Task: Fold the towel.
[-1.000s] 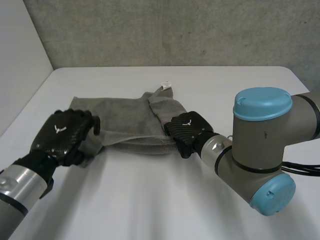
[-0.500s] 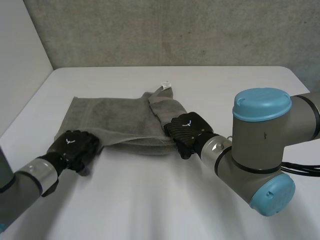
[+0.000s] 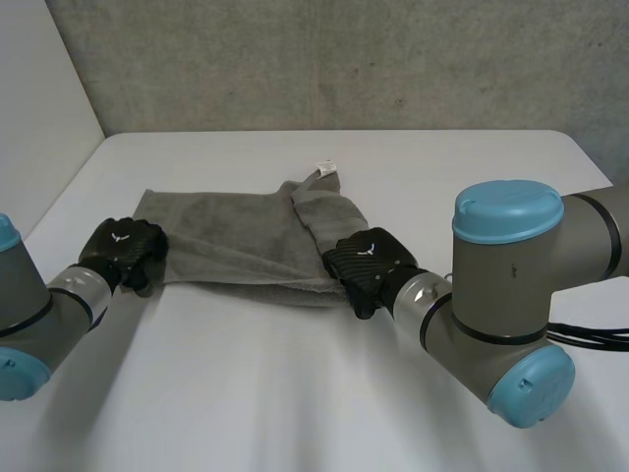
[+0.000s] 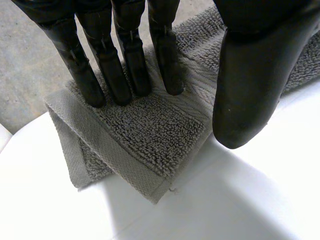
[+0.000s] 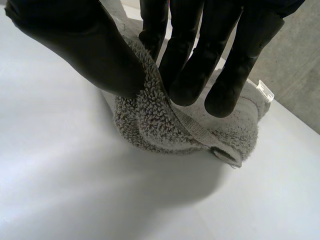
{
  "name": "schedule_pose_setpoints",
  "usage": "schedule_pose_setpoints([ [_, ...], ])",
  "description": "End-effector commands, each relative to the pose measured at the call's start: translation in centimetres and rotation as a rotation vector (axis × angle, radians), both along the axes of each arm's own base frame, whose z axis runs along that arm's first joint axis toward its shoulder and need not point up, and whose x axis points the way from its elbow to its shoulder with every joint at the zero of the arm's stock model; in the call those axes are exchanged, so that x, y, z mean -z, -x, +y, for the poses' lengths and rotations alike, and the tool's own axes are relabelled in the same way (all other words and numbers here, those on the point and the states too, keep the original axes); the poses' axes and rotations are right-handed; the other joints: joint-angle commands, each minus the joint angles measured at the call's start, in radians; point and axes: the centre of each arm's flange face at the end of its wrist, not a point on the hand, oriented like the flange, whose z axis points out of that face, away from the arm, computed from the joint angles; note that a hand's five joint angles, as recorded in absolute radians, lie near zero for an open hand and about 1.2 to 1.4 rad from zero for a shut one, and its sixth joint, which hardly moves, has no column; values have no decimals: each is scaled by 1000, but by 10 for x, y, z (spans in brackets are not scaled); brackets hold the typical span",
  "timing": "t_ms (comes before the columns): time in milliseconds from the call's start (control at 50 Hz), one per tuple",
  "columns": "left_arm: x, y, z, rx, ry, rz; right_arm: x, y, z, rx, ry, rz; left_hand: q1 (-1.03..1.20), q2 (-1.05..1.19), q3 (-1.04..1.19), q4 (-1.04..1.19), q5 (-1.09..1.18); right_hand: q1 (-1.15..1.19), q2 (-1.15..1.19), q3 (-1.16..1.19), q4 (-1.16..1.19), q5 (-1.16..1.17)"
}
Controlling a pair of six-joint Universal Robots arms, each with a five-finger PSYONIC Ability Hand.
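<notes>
A grey towel (image 3: pixel 236 231) lies loosely doubled on the white table (image 3: pixel 295 393), with a white tag (image 3: pixel 326 165) at its far edge. My left hand (image 3: pixel 123 251) is at the towel's near left corner. In the left wrist view its straight fingers (image 4: pixel 125 60) press down on the towel (image 4: pixel 150 135), and the thumb (image 4: pixel 250 90) stands apart beside the edge. My right hand (image 3: pixel 362 261) is at the near right end. There the thumb (image 5: pixel 85 45) and fingers (image 5: pixel 190 70) pinch a bunched fold of towel (image 5: pixel 165 125).
A concrete wall (image 3: pixel 344 59) runs behind the table and a white panel (image 3: pixel 39 108) stands at the far left. My right arm's thick elbow (image 3: pixel 511 295) takes up the near right of the table. Bare tabletop (image 3: pixel 246 393) lies in front of the towel.
My left hand has moved left and away from the camera, from in front of the towel to its near left corner. The towel's left part now lies flatter. The right hand has hardly moved.
</notes>
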Motion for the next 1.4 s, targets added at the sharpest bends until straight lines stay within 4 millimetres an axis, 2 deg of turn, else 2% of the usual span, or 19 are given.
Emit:
schedule_pose_setpoints([
  [20,6,0,-6,5,17,-8,5,-1,1,-4,-11,9,-26,-46,-46,-34,-22,61,71,69,54,51],
  [500,7,4,-33,9,75,-4,7,-2,2,-7,-13,11,-43,-64,-64,-52,-40,61,71,69,54,51],
  [560,8,5,-33,14,79,-3,8,-2,2,-7,-15,13,80,59,59,72,83,61,71,69,54,51],
  [580,8,6,-33,18,84,-2,9,-2,2,-7,-16,14,353,333,333,345,357,61,71,69,54,51],
  [600,8,6,-33,18,84,-2,8,-2,2,-7,-15,13,356,335,335,348,359,61,71,69,54,51],
  [620,9,6,-33,22,81,2,8,-2,2,-7,-15,13,658,638,638,650,662,61,71,69,54,51],
  [640,8,6,-33,23,82,4,8,-2,2,-5,-16,12,742,722,722,734,746,61,71,69,54,51],
  [720,1,5,-31,19,95,8,9,-2,2,-6,-18,13,743,722,722,735,746,61,71,69,54,51],
  [820,-29,-2,-26,-1,163,17,9,-2,1,-4,-13,7,743,722,722,735,746,61,71,69,54,51],
  [840,-29,-2,-26,-1,163,17,9,-2,0,-3,-11,4,743,722,722,735,746,27,37,35,20,17],
  [860,-35,-4,-25,-7,184,19,9,-2,0,-3,-14,4,743,722,722,735,746,-194,-185,-186,-202,-204],
  [880,-35,-4,-25,-7,184,19,9,-2,0,-3,-14,4,743,722,722,735,746,-196,-187,-189,-204,-206],
  [920,-39,-6,-23,-13,198,19,10,-2,0,-2,-15,3,743,722,722,735,746,-827,-818,-820,-835,-837],
  [940,-45,-10,-21,-23,216,18,10,-2,0,-2,-15,3,743,722,722,735,746,-830,-821,-823,-838,-841],
  [960,-55,-16,-19,-40,240,17,8,-2,-2,5,-10,2,743,722,722,735,746,-1036,-1027,-1029,-1044,-1047],
  [1020,-62,-20,-17,-49,257,15,0,-3,-6,6,5,-9,743,722,722,735,746,-1160,-1151,-1153,-1168,-1171],
  [1140,-86,-30,-7,-76,310,11,-19,1,-11,12,31,-23,743,722,722,735,746,-1160,-1151,-1153,-1168,-1171],
  [1240,-92,-40,2,-86,321,7,-38,16,-32,35,75,50,743,722,722,735,746,-1160,-1151,-1153,-1168,-1171],
  [1400,-93,-46,20,-45,312,17,-34,18,-43,23,118,108,743,722,722,735,746,-1150,-1141,-1143,-1158,-1161],
])
